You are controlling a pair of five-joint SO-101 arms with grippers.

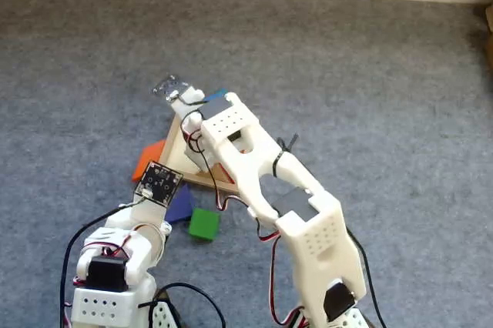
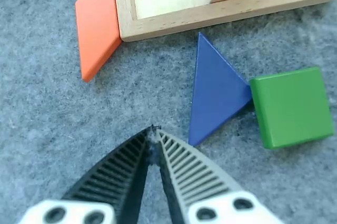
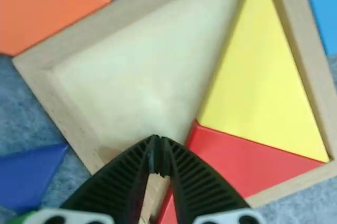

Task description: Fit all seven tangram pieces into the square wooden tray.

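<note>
1. Nearest, the left hand (image 2: 152, 134) has its fingers pressed together and holds nothing. Its tips sit low over the bare counter (image 1: 370, 74), just beside the near corner of the blue triangle (image 2: 213, 95).
2. A green square (image 2: 292, 107) lies on the counter to the right of that triangle, touching its corner. Both are outside the tray.
3. An orange slanted piece (image 2: 97, 24) lies against the outside of the left rim of the wooden tray (image 3: 60, 108), which rests on the counter in the middle of the scene, under the right arm.
4. The right hand (image 3: 158, 155) is also closed and empty, poised over the tray's near rim next to the red triangle (image 3: 247, 163).
5. In the tray, the red triangle and a large yellow triangle (image 3: 263, 71) lie flush together, filling about half; the other half is bare wood except for a wood-coloured triangle by the near rim.
6. Beyond the far rim lies a light blue piece (image 3: 321, 13), still outside.
7. Judged from this, three pieces are in the tray and four wait outside.
8. The high view hides the tray's contents behind the right arm; the right wrist view reveals them. The left wrist view best shows the loose pieces.
</note>
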